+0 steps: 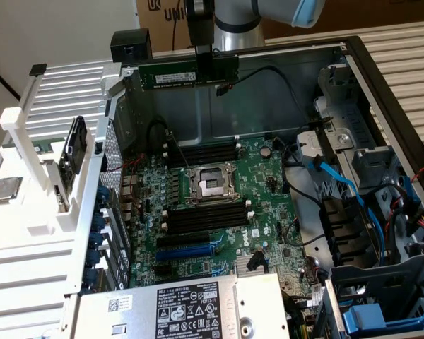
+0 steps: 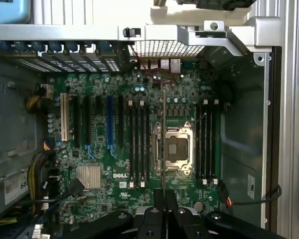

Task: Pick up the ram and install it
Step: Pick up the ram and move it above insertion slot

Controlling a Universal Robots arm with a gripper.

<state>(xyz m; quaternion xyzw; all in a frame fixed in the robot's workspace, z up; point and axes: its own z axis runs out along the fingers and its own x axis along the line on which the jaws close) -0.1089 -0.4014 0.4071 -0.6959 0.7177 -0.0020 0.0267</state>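
One arm upright over the motherboard, pincer clenched on the level ram, well above the slots.

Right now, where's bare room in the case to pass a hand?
Free: in front of the bare case wall, above the upper memory slots and under the held ram. Crowded: blue cables and drive cage at the exterior view's right.

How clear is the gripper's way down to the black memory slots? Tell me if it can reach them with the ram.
Probably yes. The gripper, shut on the ram, hangs over the open case; nothing shows between it and the black memory slots flanking the processor socket.
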